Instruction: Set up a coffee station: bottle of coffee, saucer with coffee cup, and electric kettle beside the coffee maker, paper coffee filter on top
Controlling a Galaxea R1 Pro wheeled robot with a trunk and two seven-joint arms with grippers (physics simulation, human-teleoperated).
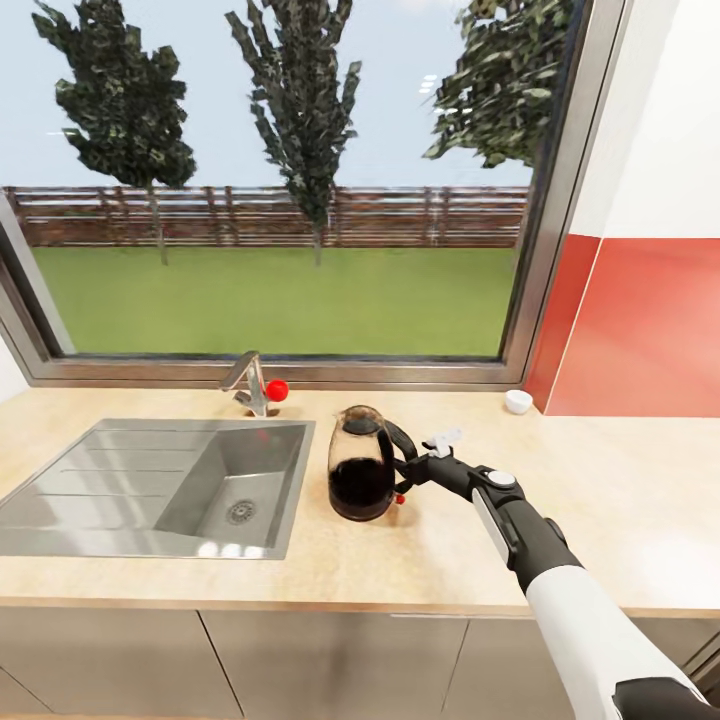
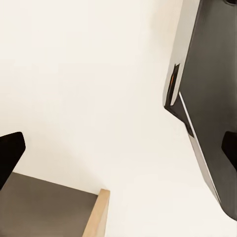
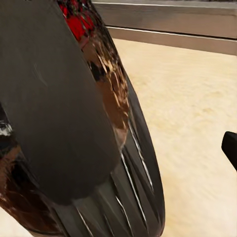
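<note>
The electric kettle point(image 1: 361, 476), glass with a dark lid and dark liquid inside, stands upright on the countertop point(image 1: 600, 520) just right of the sink. My right gripper point(image 1: 408, 472) is at the kettle's black handle, reaching in from the right. In the right wrist view the kettle point(image 3: 74, 123) looms very close, and one dark fingertip point(image 3: 230, 148) stands wide at the edge, so the jaws are open. My left gripper point(image 2: 118, 150) is open and empty, its fingertips point(image 2: 10, 155) spread above the pale floor.
A steel sink point(image 1: 170, 485) with a faucet point(image 1: 250, 382) and a red knob lies left of the kettle. A small white object point(image 1: 518, 401) sits at the back right by the red wall. A big window spans the back. My own dark base point(image 2: 207, 98) shows near my left gripper.
</note>
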